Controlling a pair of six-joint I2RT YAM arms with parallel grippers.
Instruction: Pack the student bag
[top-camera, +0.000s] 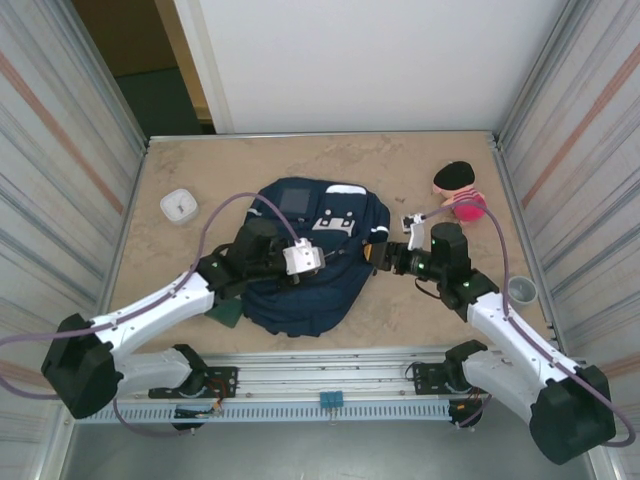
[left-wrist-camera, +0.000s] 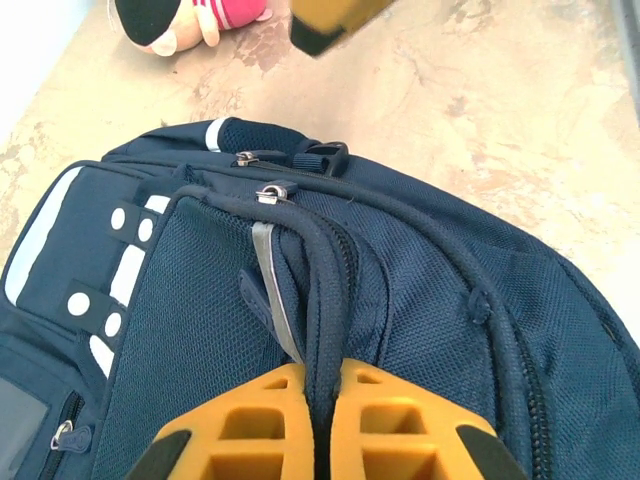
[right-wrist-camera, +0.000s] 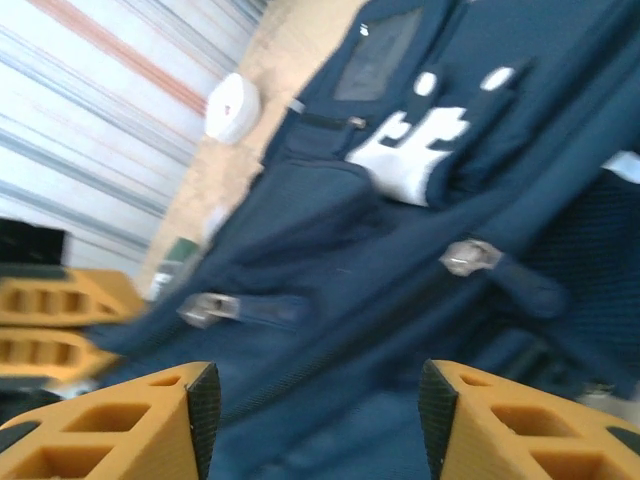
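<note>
The student bag (top-camera: 305, 285) lies flat in the middle of the table, navy blue with a grey patch and a white patch. My left gripper (top-camera: 333, 262) rests on its middle. In the left wrist view this gripper (left-wrist-camera: 325, 385) is shut on a raised fold of the bag's zipper seam (left-wrist-camera: 325, 280). My right gripper (top-camera: 372, 250) is at the bag's right edge. In the blurred right wrist view it (right-wrist-camera: 320, 400) stands open just over the bag's fabric (right-wrist-camera: 330, 340), nothing between its fingers. Two metal zipper pulls (right-wrist-camera: 470, 257) lie ahead of it.
A plush doll (top-camera: 460, 190) with black hair and a pink body sits at the back right. A small white square object (top-camera: 179, 205) lies at the back left. A grey cup (top-camera: 521, 291) stands by the right wall. Something green (top-camera: 225, 312) lies under my left arm.
</note>
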